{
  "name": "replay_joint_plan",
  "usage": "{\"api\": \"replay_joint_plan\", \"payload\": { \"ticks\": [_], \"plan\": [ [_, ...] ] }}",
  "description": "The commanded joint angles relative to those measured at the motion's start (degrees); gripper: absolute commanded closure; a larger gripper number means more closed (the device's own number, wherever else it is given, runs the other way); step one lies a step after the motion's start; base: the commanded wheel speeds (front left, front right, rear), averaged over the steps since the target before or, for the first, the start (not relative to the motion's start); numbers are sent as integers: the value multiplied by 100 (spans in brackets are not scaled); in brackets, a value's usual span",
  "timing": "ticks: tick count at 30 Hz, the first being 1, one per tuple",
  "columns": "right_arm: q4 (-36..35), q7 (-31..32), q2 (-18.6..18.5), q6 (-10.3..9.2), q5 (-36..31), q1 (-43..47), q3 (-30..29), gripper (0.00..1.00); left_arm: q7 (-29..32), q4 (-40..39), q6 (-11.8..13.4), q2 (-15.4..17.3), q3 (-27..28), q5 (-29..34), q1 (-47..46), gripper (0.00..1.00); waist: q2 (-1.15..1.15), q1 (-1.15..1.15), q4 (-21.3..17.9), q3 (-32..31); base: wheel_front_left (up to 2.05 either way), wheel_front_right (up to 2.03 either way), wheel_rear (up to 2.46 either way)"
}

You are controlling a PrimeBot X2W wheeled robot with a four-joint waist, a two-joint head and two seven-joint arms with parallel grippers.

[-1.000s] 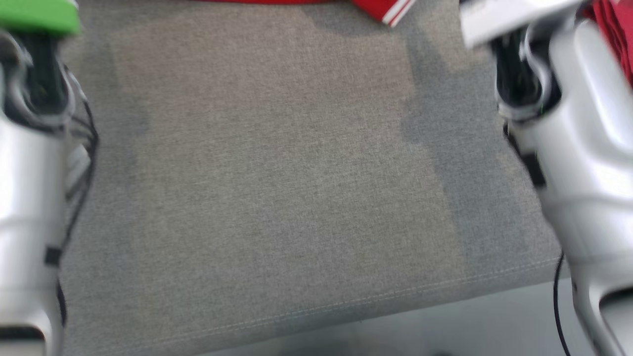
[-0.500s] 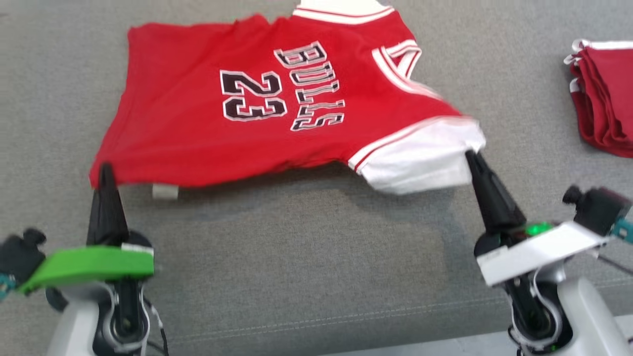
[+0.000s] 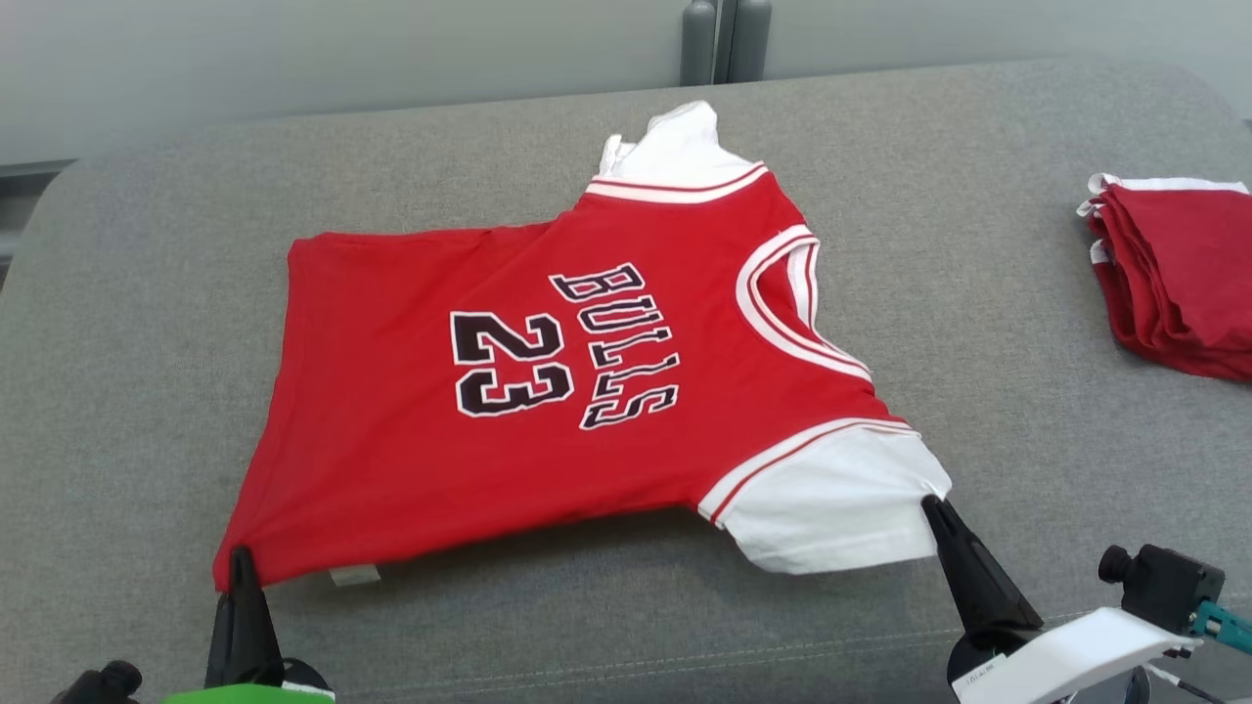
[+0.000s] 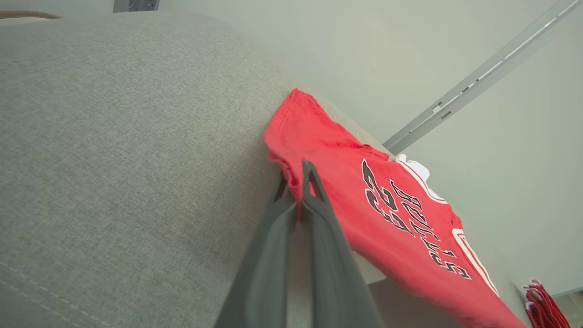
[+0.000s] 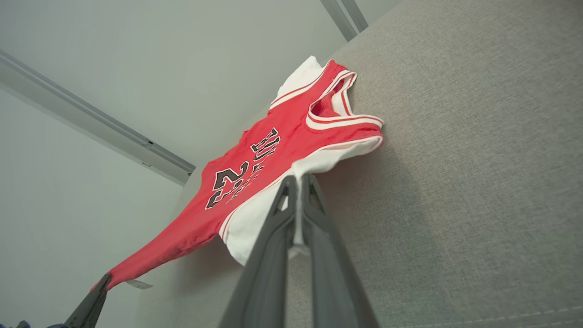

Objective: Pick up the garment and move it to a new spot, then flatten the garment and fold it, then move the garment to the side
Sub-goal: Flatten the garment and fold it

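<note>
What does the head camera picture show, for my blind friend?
A red Bulls 23 jersey is stretched over a grey cushion, the left claw pinching its hem corner and the right claw its white sleeve. Folded red clothes sit at the right.

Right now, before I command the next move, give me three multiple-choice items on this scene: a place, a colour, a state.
1. Where on the grey cushion does the folded red stack lie, in the head view?
A) far right
B) far left
C) dead centre

2. What colour is the sleeve pinched by the right gripper?
A) black
B) white
C) green

3. How does the left gripper stand?
A) wide open
B) shut on nothing
C) shut on the jersey's hem corner

1 A: the stack sits at the right edge.
2 B: the fingers pinch white cloth.
3 C: the left wrist view shows red cloth clamped.
</note>
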Motion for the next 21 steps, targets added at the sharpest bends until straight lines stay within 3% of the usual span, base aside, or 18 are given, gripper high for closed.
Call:
{"api": "replay_joint_plan", "payload": {
  "ticks": [1,14,21],
  "plan": [
    [-86,50,30,1,-64,196,-37,100,-19,24,-63,-18,76,179,219,100,0,1,-13,-289,0,0,0],
    [-486,380,137,1,-76,964,-109,100,-4,-42,-114,-158,282,275,865,100,0,1,-279,-618,0,0,0],
    [-356,441,157,1,-14,810,-110,100,58,125,-95,-199,287,123,807,100,0,1,-330,-626,0,0,0]
  ]
}}
